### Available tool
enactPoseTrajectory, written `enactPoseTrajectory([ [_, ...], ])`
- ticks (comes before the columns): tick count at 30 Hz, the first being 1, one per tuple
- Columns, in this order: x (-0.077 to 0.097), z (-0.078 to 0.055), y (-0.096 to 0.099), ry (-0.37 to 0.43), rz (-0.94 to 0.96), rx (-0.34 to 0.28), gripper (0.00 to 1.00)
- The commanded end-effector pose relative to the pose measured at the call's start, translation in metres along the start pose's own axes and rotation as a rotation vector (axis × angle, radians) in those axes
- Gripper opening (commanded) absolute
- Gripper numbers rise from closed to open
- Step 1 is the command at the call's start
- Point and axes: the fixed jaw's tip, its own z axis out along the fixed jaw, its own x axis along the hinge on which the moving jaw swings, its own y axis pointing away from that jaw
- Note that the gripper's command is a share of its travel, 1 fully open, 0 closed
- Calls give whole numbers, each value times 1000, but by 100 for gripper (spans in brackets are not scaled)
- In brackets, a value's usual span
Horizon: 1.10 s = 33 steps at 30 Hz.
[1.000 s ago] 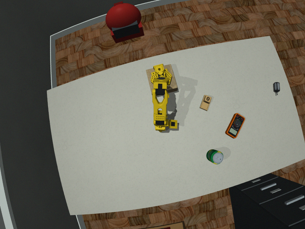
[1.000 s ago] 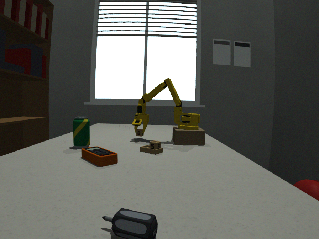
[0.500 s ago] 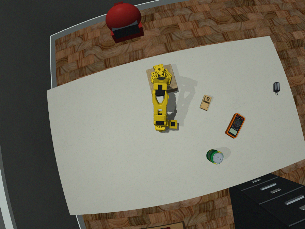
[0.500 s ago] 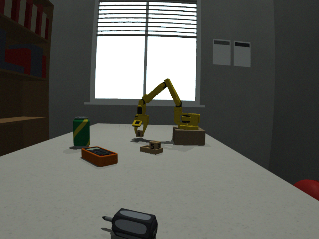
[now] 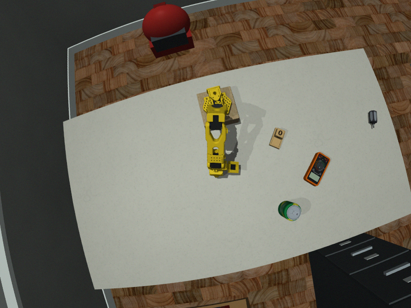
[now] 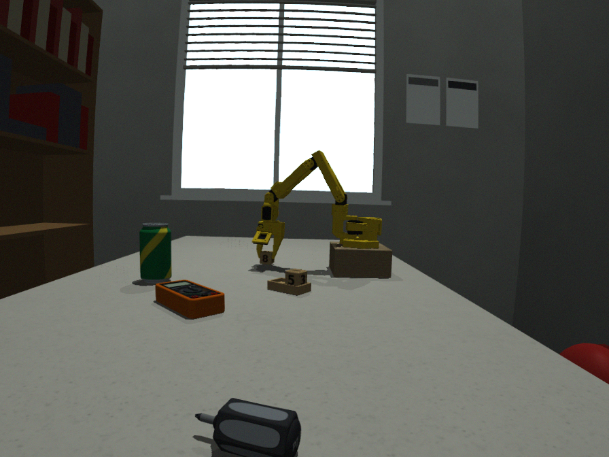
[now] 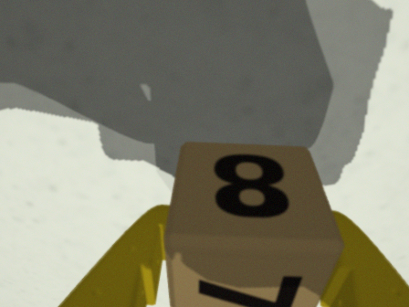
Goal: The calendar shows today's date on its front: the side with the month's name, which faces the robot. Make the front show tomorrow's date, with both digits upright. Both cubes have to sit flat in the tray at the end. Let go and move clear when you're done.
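My gripper (image 5: 217, 172) (image 6: 266, 258) (image 7: 251, 292) is shut on a wooden date cube (image 6: 266, 257) (image 7: 251, 206). The cube shows an 8 towards the wrist camera and a 7 on the face next to it. It hangs very low over the table, left of the tray as the exterior camera sees it; I cannot tell if it touches. In the top view the arm hides it. The wooden tray (image 5: 274, 142) (image 6: 278, 285) holds one cube (image 5: 280, 133) (image 6: 295, 278) at one end, with 0 on top and 5 and 3 on its sides; the other slot is bare.
An orange multimeter (image 5: 317, 168) (image 6: 189, 296) and a green can (image 5: 289, 210) (image 6: 155, 250) stand left of the tray as the exterior camera sees it. A dark screwdriver handle (image 5: 372, 117) (image 6: 255, 428) lies near the table edge. The arm's base sits on a wooden block (image 5: 234, 112) (image 6: 360, 261).
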Motion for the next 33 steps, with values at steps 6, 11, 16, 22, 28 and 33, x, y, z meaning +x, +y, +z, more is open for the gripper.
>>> enactPoseTrajectory([
  [6,2,5,3,-1,3,-13,0],
  [11,2,5,3,-1,3,-13,4],
  [16,2,5,3,-1,3,-13,15],
  [22,2,5,3,-1,3,-13,18],
  [28,2,5,3,-1,3,-13,19],
  [33,2,5,3,-1,3,-13,22],
])
